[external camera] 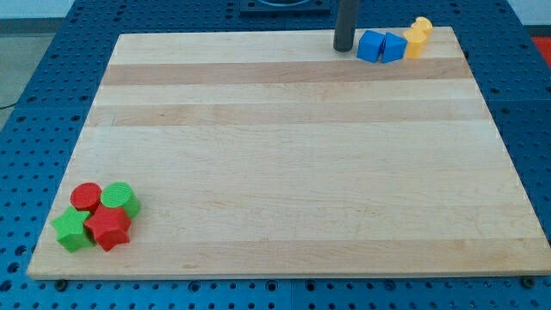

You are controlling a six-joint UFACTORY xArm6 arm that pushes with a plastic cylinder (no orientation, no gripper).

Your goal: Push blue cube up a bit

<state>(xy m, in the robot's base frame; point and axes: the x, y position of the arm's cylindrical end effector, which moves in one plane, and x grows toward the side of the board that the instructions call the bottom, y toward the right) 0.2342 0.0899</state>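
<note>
The blue cube (371, 46) sits near the board's top edge, right of the middle. A second blue block (393, 47), wedge-like, touches its right side. Two yellow blocks (417, 37) stand just right of that, at the top right corner. My tip (344, 47) is the lower end of a dark rod that comes down from the view's top. It stands just left of the blue cube, very close to it; I cannot tell whether they touch.
At the bottom left corner lies a tight cluster: a red cylinder (85, 196), a green cylinder (120, 199), a green star (71, 230) and a red star (108, 226). The wooden board (284, 164) lies on a blue perforated table.
</note>
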